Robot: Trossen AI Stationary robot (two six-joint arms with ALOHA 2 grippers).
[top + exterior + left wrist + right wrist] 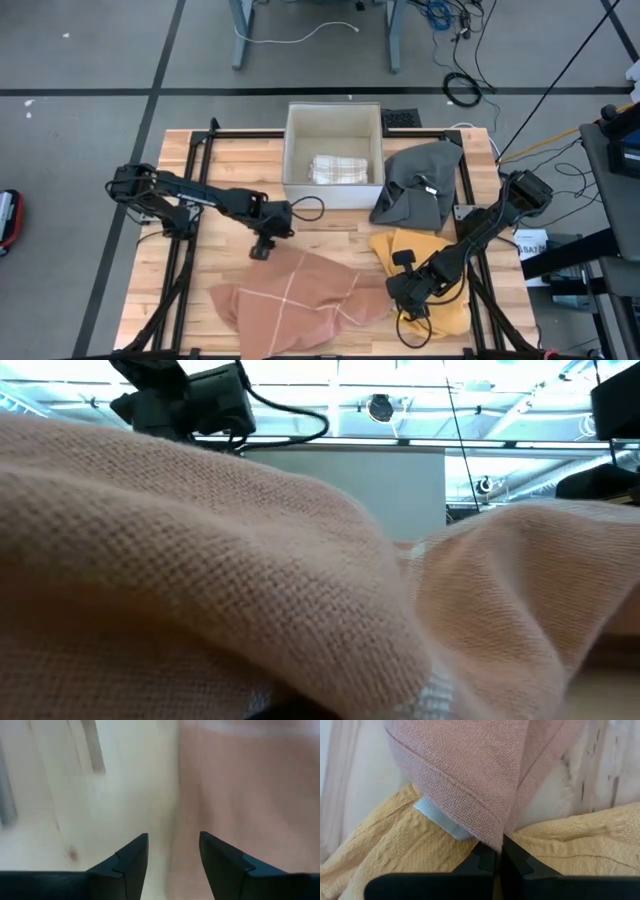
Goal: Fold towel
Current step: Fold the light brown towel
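Observation:
A pink towel with thin white lines lies crumpled on the wooden table near its front edge; it fills the low view. My right gripper is shut on the towel's right corner, above a yellow towel. My left gripper points down just over the pink towel's far left corner. It is open, with the towel's edge ahead of it and nothing between its fingers. My right gripper pinches the pink towel's hemmed corner between its two fingers, where the cloth is folded over into more than one layer. The fingers come steeply from above. The corner stands raised over the yellow towel; the rest of the towel lies on the table.
A white box at the table's far middle holds a folded checked towel. A grey towel lies crumpled right of the box. A white label shows beside the pinched corner. Black frame rails run along both table sides.

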